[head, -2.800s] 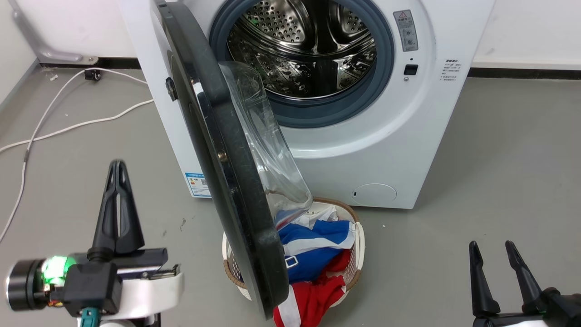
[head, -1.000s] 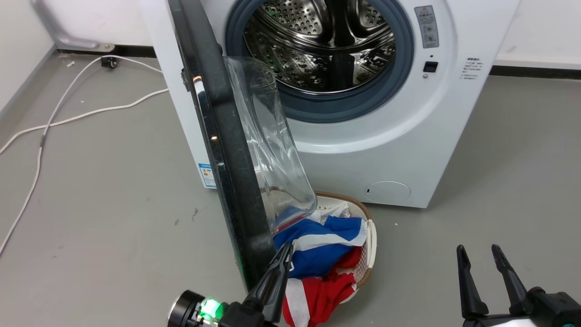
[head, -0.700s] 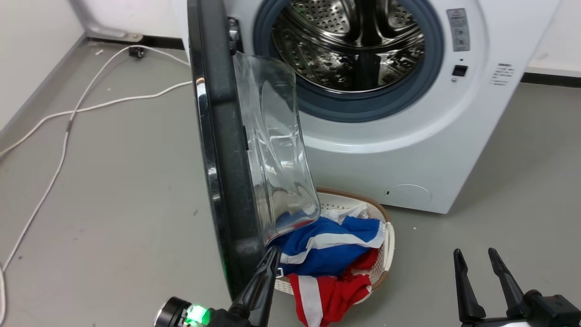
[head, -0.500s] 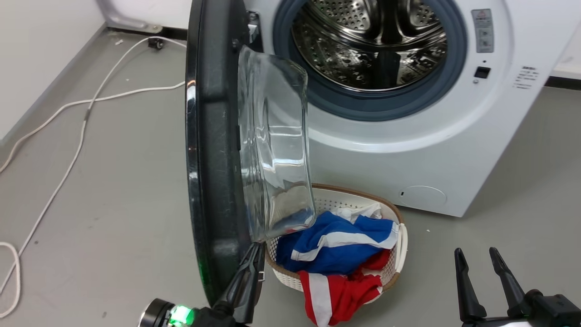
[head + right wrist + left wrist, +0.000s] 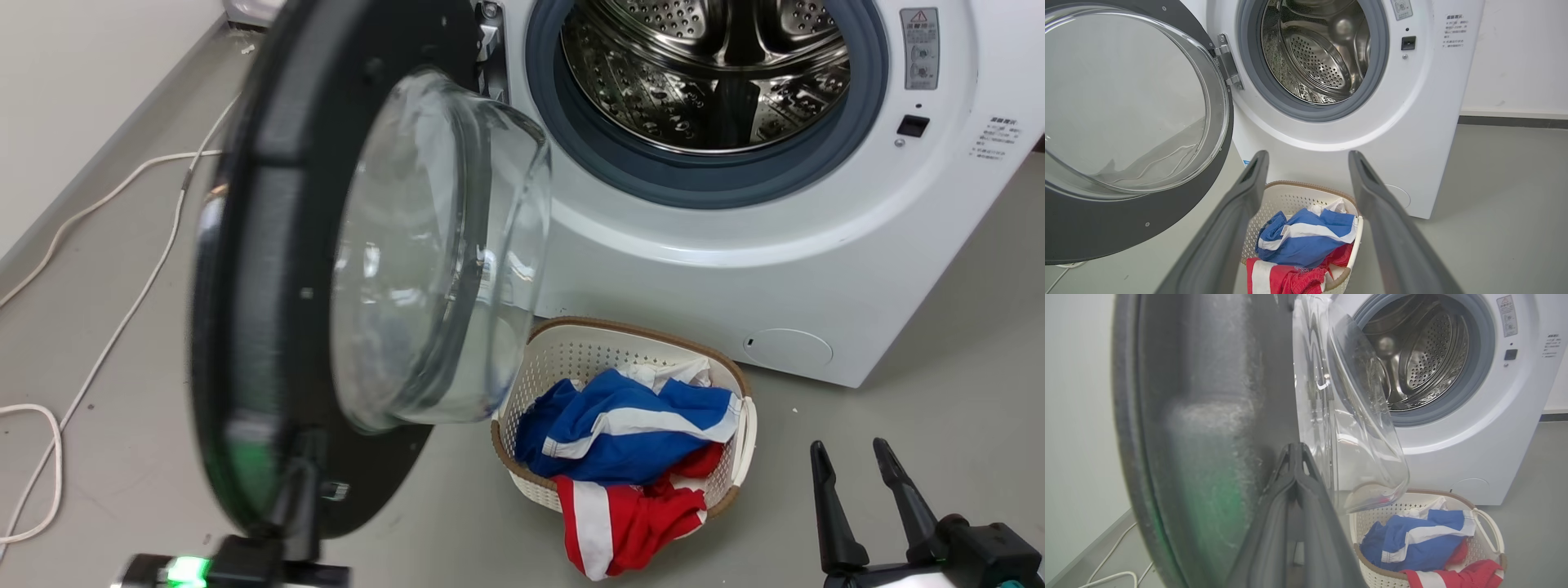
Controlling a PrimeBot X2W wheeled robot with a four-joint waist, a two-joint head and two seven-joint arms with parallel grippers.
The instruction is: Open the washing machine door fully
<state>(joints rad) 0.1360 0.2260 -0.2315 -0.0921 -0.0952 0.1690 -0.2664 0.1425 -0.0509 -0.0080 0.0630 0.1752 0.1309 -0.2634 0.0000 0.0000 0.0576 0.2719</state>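
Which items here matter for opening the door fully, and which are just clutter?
Job: washing machine door, standing open; left gripper, jaws together at its inner rim.
Lying about: laundry basket, blue and red clothes in it, small round flap, right gripper, jaws apart.

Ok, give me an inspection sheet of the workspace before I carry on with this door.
Surface: grey floor, no spill seen.
Job's things: washing machine door open wide, inner face and glass bowl toward the head camera; steel drum exposed, looks empty.
Clutter: laundry basket holding blue, red and white clothes, on the floor below the opening.
Grippers: left gripper shut, at the door's inner rim, contact unclear; right gripper open, holding nothing.
Cables: white cable loose on the floor left of the door.
Surroundings: white wall at left.
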